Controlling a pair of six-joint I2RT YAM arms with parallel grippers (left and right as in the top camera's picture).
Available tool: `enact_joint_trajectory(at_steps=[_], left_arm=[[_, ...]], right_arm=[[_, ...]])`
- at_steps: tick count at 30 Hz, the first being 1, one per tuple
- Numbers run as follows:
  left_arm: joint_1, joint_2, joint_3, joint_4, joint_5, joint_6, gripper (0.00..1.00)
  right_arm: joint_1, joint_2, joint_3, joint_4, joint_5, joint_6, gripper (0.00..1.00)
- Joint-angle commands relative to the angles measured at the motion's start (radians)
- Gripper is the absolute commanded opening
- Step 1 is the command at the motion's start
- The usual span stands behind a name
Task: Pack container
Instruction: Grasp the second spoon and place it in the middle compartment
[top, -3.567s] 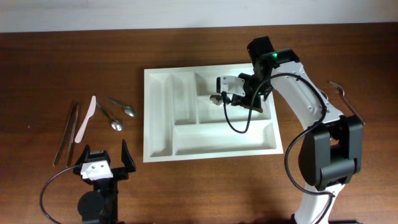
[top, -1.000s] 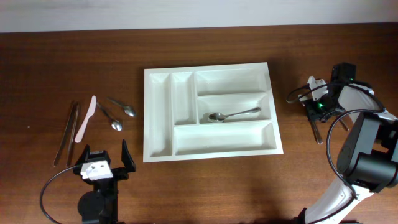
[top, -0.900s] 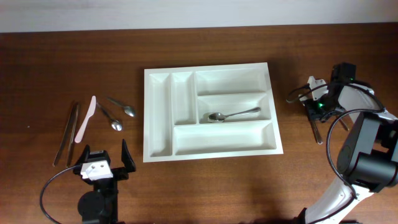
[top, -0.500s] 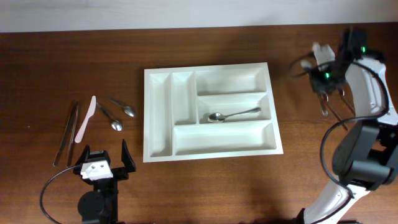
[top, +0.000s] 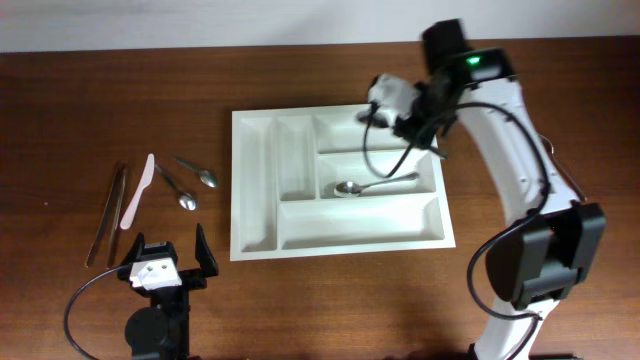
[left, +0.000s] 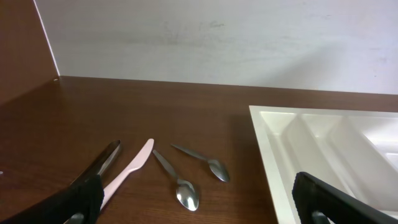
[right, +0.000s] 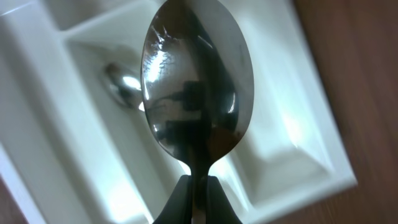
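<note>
Item: white tray, flat on the wooden table at its middle, two narrow compartments at its left and three wide ones at its right. Contents so far: one packed spoon, lying across the middle wide compartment, bowl toward the tray's centre. The other four compartments show nothing in them. In transit: a second spoon, pinched by its neck in the right gripper, whose fingers are closed tight on the metal. The wrist view shows its bowl hanging above the tray with the packed spoon's bowl visible behind it. From overhead the right arm reaches over the tray's far right corner, so this piece is judged close to release but not yet set down. Which compartment it hangs over cannot be told for certain. Outstanding, besides more pieces to the tray's right, all on the table well to the left of the tray: two small spoons side by side, a pale knife just beside them, and two dark slim sticks at the outer left. Left gripper: fingers spread wide, holding nothing, resting near the table's front edge below those pieces. Progress estimate: roughly one piece in, one on the way, about seven to go.
</note>
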Motion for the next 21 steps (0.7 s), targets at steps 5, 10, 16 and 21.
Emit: enact_joint_trajectory(at_steps=[5,10,16,21], left_arm=[[0.005,-0.009,-0.006,0.004,0.011,0.012,0.99],[0.005,-0.009,-0.006,0.004,0.011,0.012,0.99],[0.005,-0.009,-0.006,0.004,0.011,0.012,0.99],[0.005,-0.009,-0.006,0.004,0.011,0.012,0.99]], right_arm=[[0.043,0.009,-0.153,0.074,-0.016,-0.093,0.04],[0.042,0.009,-0.277,0.16,-0.016,-0.148,0.04],[0.042,0.009,-0.39,0.316,-0.018,-0.148,0.04],[0.042,0.009,-0.414,0.376,-0.02,-0.147,0.04]])
